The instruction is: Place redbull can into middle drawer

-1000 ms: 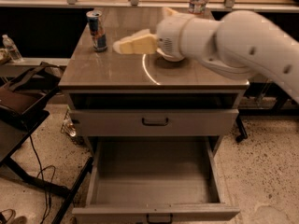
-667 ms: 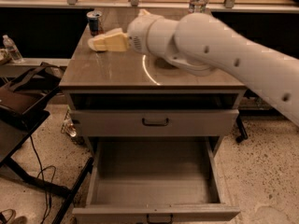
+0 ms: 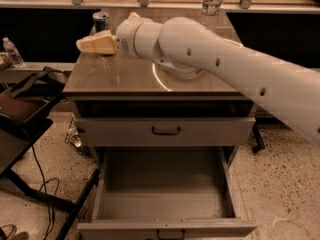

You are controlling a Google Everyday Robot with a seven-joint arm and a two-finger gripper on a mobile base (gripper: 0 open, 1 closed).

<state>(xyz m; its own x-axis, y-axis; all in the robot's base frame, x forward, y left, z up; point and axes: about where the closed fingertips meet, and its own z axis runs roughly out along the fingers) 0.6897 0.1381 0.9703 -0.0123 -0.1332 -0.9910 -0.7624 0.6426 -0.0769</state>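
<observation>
end effector [image 3: 97, 44] just in front of redbull can [image 3: 101, 21], probably lining up to grasp; whether it is spread, I cannot tell | middle drawer [image 3: 165, 204] below the can, open to receive it

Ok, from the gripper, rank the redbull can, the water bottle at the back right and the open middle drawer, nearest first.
Gripper hovers over the back left of the cabinet top.
1. redbull can, just behind it.
2. water bottle, back right.
3. middle drawer, open below, in front.

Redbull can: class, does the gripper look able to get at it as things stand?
Probably yes. The gripper is right at the redbull can on the cabinet top, with nothing seen between them.
</observation>
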